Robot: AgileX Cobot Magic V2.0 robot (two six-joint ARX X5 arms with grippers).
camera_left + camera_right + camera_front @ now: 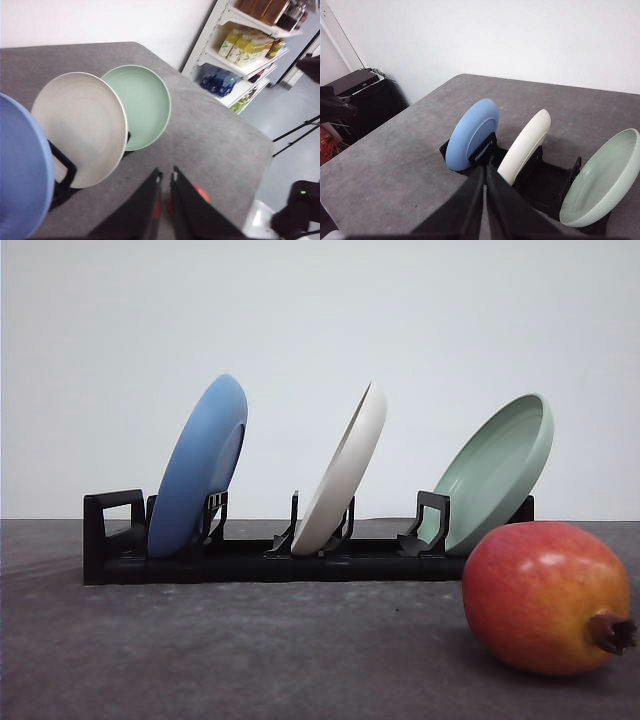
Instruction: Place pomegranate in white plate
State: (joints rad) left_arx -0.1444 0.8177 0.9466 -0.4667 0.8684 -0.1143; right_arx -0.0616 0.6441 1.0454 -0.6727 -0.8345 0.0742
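Nothing's begun: the pomegranate (548,597) sits on the table (200,650), the white plate (345,475) leans racked, and both the left gripper (165,177) and right gripper (484,172) are pressed together, empty.

Plain white wall (320,330) behind the grey table (200,660), evenly lit, no shadows of note. Table top (395,170) matte, dark grey, faintly mottled, with a rounded corner. Past that corner, in the left wrist view, a white shelf unit (220,45) against the wall, stocked with yellow bottles (250,47) on an upper shelf and blue bottles (220,82) lower down. Grey-blue floor (280,115) beside the shelf, with thin black tripod legs (297,135) standing on it. At the table's other end, in the right wrist view, a low black cabinet (370,100) near the wall, a dark box (352,82) on top, orange cables (330,142) just beside it.
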